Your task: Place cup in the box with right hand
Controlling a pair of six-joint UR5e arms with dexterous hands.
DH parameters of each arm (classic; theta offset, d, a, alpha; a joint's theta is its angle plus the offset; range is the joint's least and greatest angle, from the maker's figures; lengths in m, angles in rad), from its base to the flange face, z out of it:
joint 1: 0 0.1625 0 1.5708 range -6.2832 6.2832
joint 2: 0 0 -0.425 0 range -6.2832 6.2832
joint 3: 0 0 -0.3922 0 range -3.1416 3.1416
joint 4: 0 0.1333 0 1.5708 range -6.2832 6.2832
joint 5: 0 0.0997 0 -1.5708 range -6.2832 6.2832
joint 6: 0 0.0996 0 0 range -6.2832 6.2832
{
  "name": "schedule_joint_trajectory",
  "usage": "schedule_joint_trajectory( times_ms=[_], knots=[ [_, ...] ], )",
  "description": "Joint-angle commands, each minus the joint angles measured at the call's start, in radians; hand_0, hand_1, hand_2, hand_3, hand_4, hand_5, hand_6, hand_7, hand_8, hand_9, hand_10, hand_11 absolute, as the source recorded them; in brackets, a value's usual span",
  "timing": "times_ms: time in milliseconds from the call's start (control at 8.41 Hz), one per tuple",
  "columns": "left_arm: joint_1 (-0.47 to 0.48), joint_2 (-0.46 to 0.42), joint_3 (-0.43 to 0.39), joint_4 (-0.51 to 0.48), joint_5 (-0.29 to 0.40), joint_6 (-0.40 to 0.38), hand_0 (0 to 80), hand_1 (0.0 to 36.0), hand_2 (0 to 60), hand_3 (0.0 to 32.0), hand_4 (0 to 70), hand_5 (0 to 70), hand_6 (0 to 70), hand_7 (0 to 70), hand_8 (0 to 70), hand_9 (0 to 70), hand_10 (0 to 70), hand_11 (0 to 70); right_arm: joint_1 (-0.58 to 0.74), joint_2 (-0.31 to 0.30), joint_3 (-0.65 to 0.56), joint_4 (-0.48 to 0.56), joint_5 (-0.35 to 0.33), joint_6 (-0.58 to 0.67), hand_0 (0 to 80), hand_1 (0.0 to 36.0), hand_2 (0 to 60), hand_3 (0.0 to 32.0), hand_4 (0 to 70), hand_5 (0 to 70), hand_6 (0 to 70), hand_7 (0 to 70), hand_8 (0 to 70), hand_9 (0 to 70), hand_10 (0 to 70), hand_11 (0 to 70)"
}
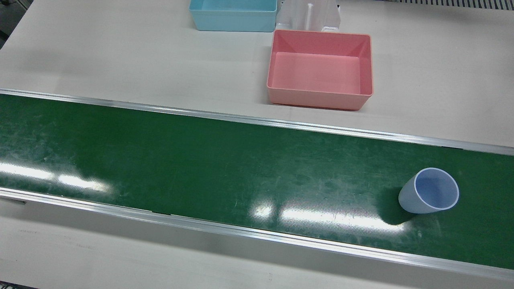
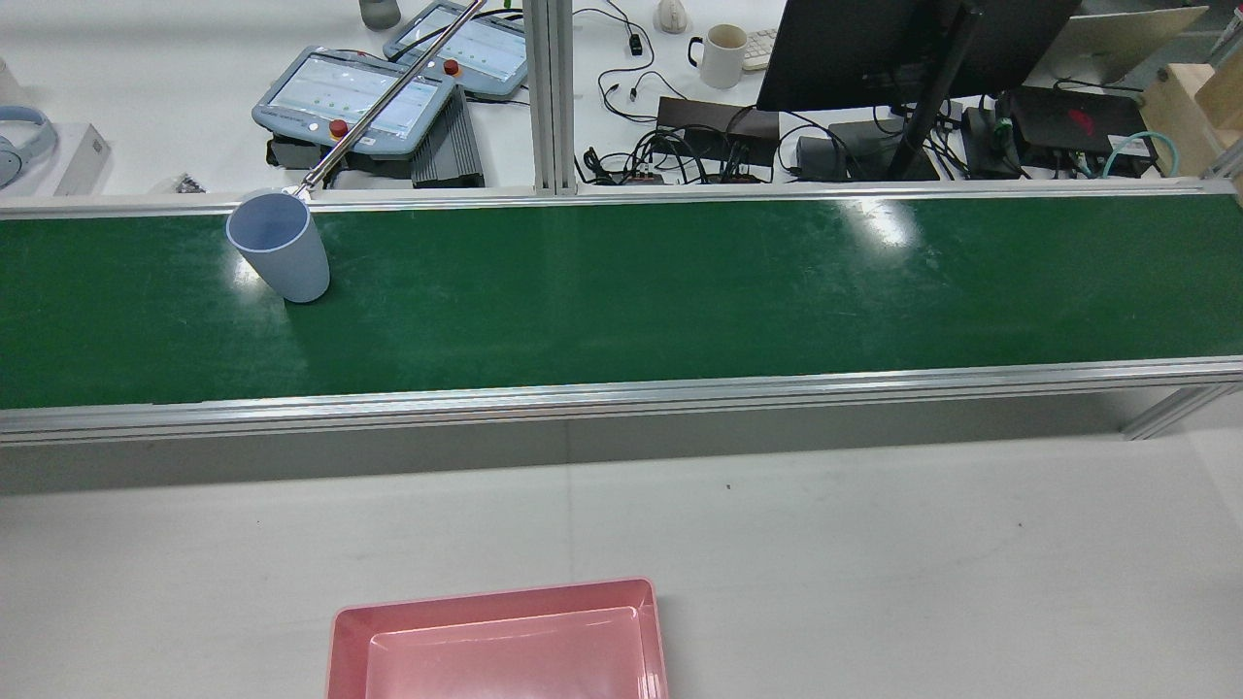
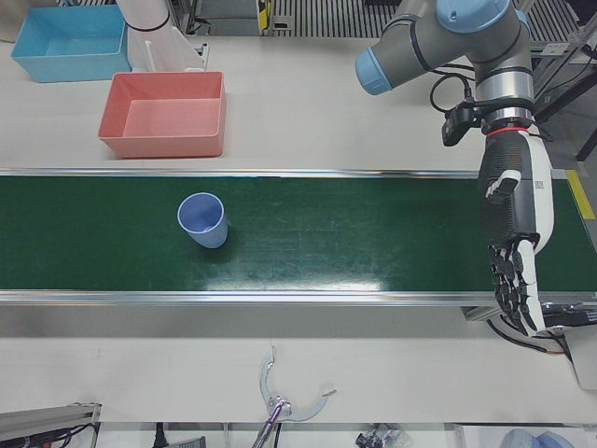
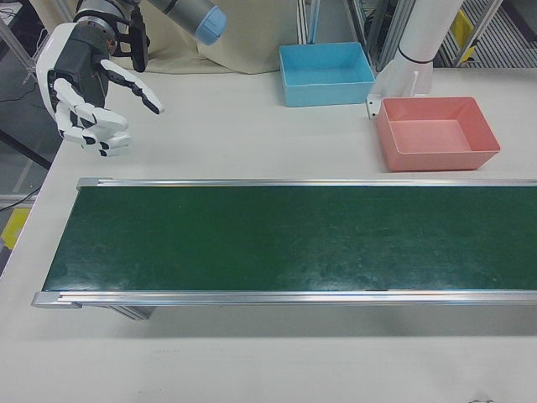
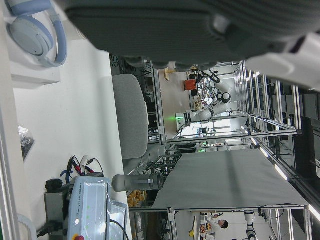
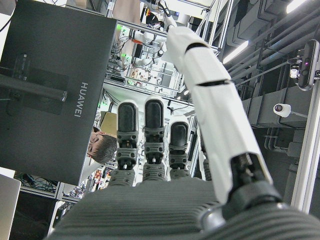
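Note:
A pale blue cup (image 1: 429,190) stands upright on the green belt (image 1: 200,160), and no hand is near it. It also shows in the rear view as the cup (image 2: 280,248) and in the left-front view as the cup (image 3: 203,220). The pink box (image 1: 317,98) lies empty on the white table behind the belt. My right hand (image 4: 88,92) hangs open over the table, past the belt's far end and far from the cup. My left hand (image 3: 513,243) is open with its fingers pointing down, above the belt's other end.
A blue box (image 1: 233,24) stands beside the pink box (image 4: 436,159). A thin metal rod (image 2: 388,87) reaches from the operators' desk toward the belt. A claw tool (image 3: 280,401) lies on the front table. Pendants, cables and a monitor (image 2: 874,49) crowd the desk beyond the belt.

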Motion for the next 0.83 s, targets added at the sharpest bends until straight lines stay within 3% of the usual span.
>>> schedule_joint_trajectory(
  times_ms=[0, 713],
  knots=[
    [0.0, 0.0, 0.0, -0.001, 0.0, 0.0, 0.0, 0.0, 0.0, 0.0, 0.0, 0.0, 0.0, 0.0, 0.0, 0.0, 0.0, 0.0, 0.0, 0.0, 0.0, 0.0, 0.001, 0.0, 80.0, 36.0, 16.6, 0.0, 13.9, 19.6, 18.4, 63.6, 36.4, 45.6, 27.9, 43.6],
    [0.0, 0.0, 0.0, -0.001, 0.001, 0.0, 0.0, 0.0, 0.0, 0.0, 0.0, 0.0, 0.0, 0.0, 0.0, 0.0, 0.0, 0.0, 0.0, 0.0, 0.0, 0.0, 0.001, 0.0, 80.0, 36.0, 16.2, 0.0, 14.1, 19.6, 18.5, 64.0, 36.5, 45.7, 27.9, 43.7]
  ],
)
